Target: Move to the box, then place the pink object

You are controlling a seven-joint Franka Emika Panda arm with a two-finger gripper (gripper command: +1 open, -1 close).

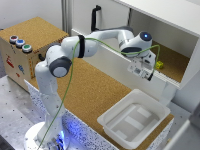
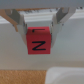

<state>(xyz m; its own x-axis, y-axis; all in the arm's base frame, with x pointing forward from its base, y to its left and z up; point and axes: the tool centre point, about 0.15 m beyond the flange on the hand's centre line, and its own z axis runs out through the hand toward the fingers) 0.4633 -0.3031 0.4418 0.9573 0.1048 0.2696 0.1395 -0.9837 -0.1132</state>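
My gripper point(image 1: 142, 71) hangs at the front edge of a white shelf compartment, up and to the exterior view's right of the box. In the wrist view the gripper point(image 2: 41, 34) is shut on the pink object point(image 2: 40, 44), a pink-red cube with a black letter on its faces, clamped between the two fingers point(image 2: 59, 22). The cube is hard to make out in the exterior view. The box point(image 1: 115, 116), a shallow white rimmed tub with a ribbed bottom, sits on the cork table below the gripper, nearer the camera. It holds nothing and shows at the bottom right of the wrist view.
A cork-covered crate point(image 1: 20, 60) with coloured buttons point(image 1: 20, 43) stands at the exterior view's left. A white shelf unit point(image 1: 170, 30) with a cork floor holds a small yellow-green object point(image 1: 159, 64) just behind the gripper. A green cable point(image 1: 100, 42) runs along the arm.
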